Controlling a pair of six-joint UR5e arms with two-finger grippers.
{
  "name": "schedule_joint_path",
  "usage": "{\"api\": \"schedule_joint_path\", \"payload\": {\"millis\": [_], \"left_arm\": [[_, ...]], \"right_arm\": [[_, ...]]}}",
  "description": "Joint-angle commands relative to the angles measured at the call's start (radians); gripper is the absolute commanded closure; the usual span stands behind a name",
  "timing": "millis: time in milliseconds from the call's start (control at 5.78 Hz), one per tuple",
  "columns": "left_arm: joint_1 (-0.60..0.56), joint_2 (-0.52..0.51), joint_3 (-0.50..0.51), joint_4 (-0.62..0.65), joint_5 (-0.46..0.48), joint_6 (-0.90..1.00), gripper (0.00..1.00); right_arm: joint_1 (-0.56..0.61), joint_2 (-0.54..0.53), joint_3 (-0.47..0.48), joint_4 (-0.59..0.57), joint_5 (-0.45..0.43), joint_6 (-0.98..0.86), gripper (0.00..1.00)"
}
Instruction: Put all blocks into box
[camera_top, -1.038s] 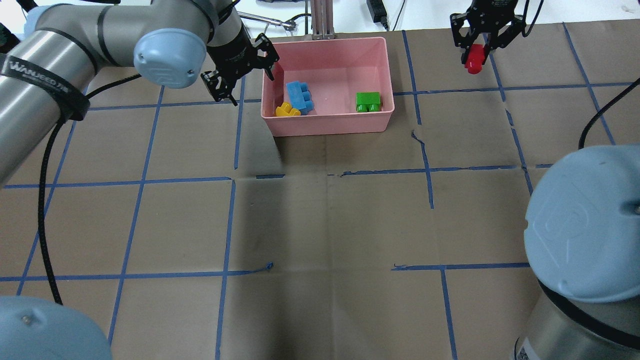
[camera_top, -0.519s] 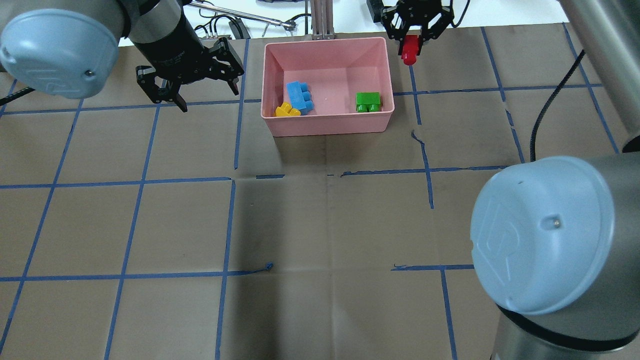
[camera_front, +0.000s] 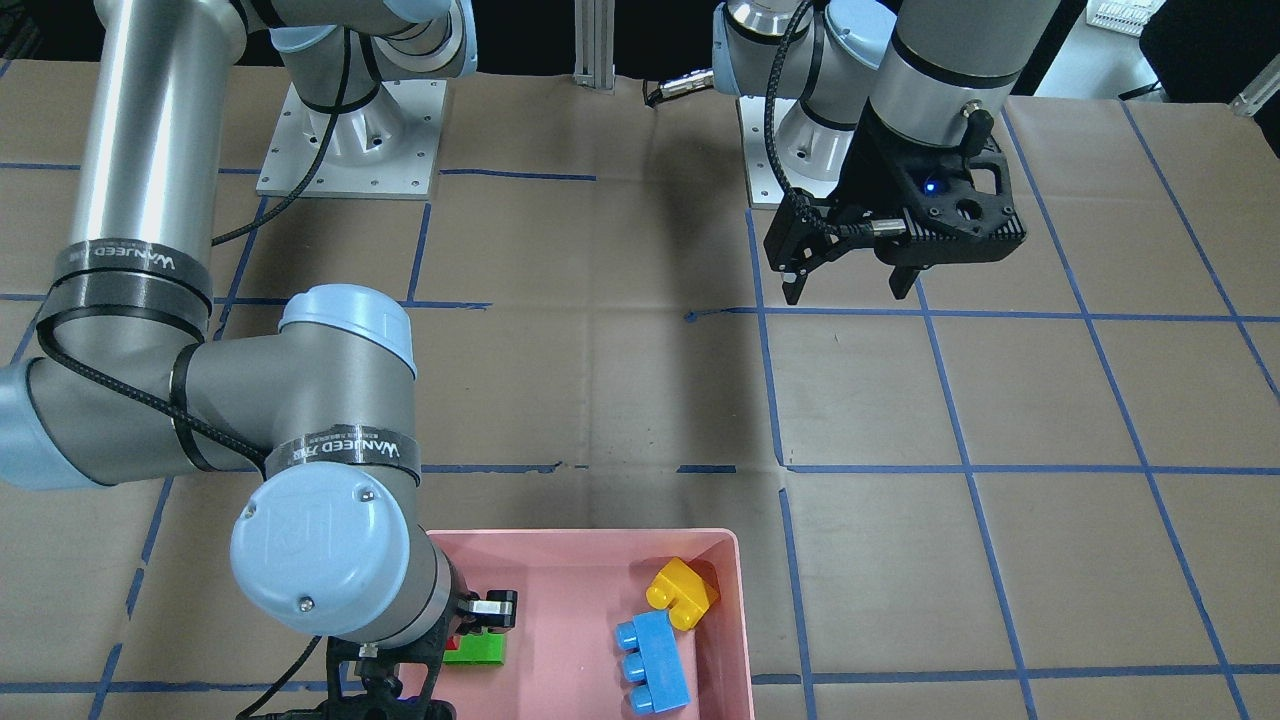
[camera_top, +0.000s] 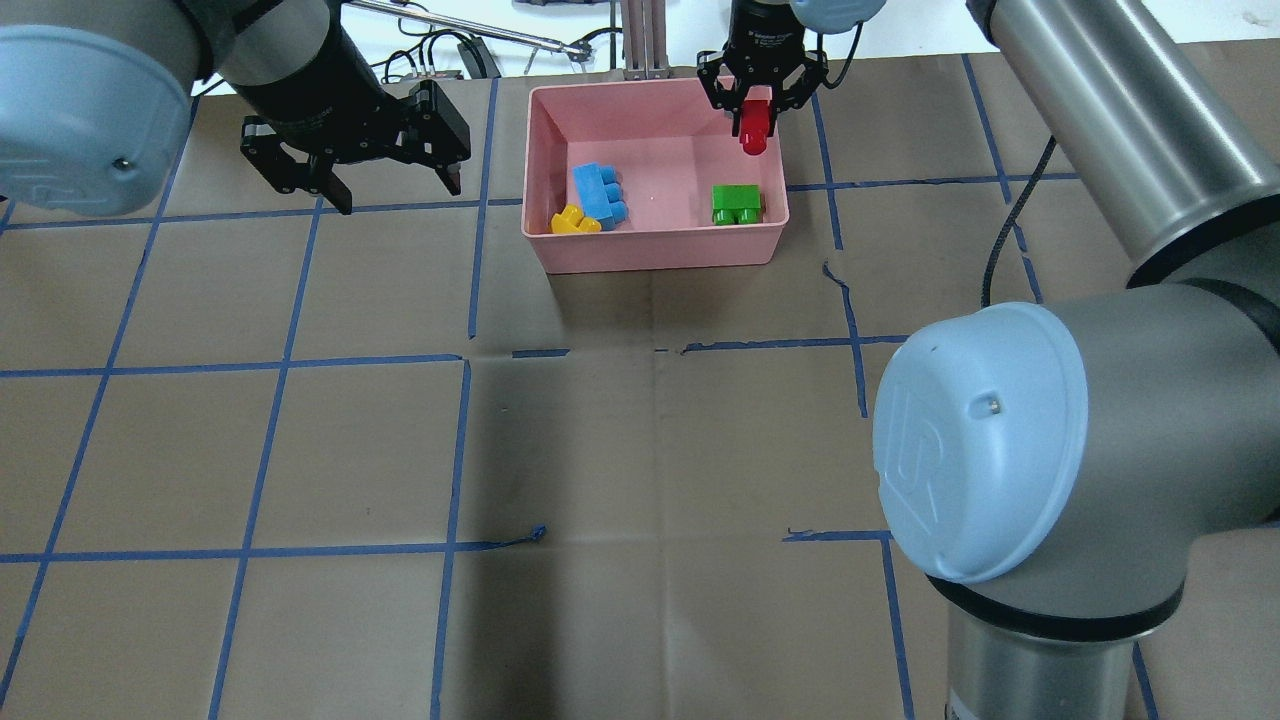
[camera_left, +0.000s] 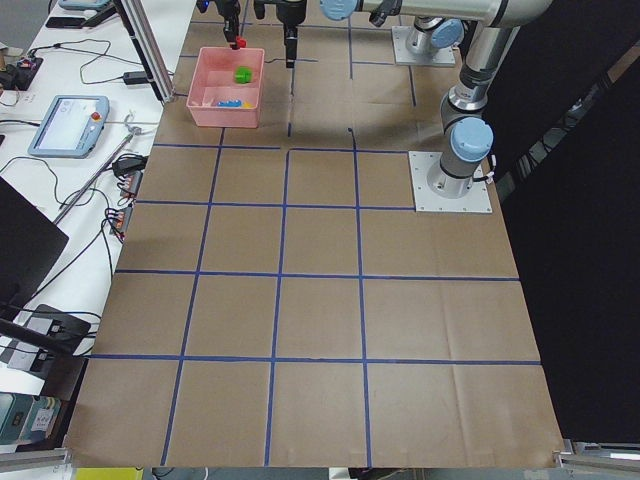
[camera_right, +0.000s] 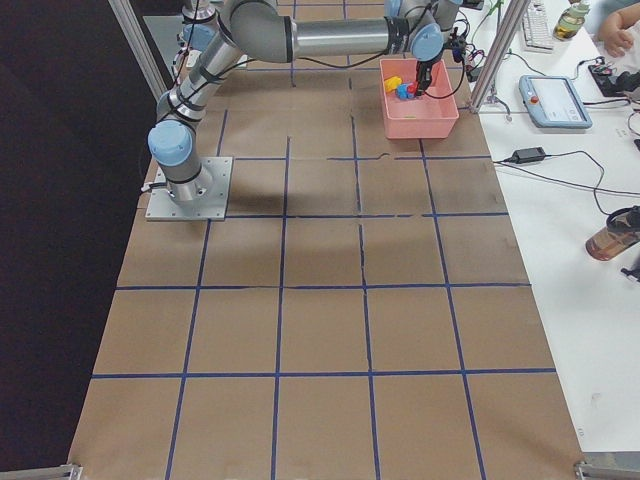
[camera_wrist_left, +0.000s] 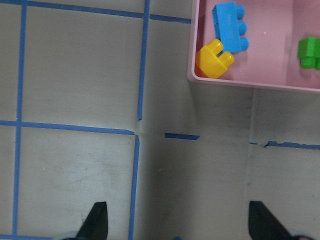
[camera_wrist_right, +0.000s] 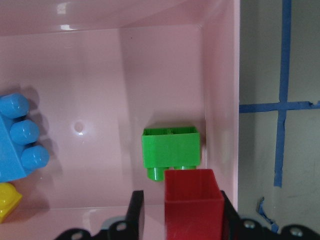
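The right hand (camera_top: 756, 112) releases the red block (camera_top: 755, 135) above a corner of the box (camera_top: 650, 255); its wrist view shows the green block (camera_wrist_right: 171, 146) just below. The left hand (camera_top: 400, 195) hangs open above the table (camera_top: 640, 450)

Blue tape (camera_top: 200, 366) grids the brown table (camera_top: 650, 450); a pendant (camera_left: 68, 120) lies alongside.

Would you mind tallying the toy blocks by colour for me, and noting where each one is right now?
green block: 1, lying in the box
light blue block: 1, lying in the box
yellow block: 1, lying in the box
red block: 1, just released from the fingers of the right gripper, above the box
Total: 4
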Motion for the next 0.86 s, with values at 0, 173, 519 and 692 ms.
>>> {"api": "schedule_joint_path", "payload": {"millis": [0,173,519,692], "left_arm": [[-0.003,-0.003,0.011,-0.035,0.038,0.003,0.0],[-0.002,0.027,0.011,-0.041,0.039,-0.005,0.0],[0.0,0.033,0.014,-0.04,0.045,-0.005,0.0],[0.0,0.044,0.014,-0.04,0.047,-0.003,0.0]], "right_arm": [[0.0,0.008,0.02,-0.007,0.002,0.003,0.01],[0.002,0.006,0.019,-0.007,0.004,0.005,0.01],[0.029,0.022,0.019,-0.01,0.036,-0.026,0.0],[0.064,0.052,0.019,-0.067,0.034,-0.083,0.0]]}}
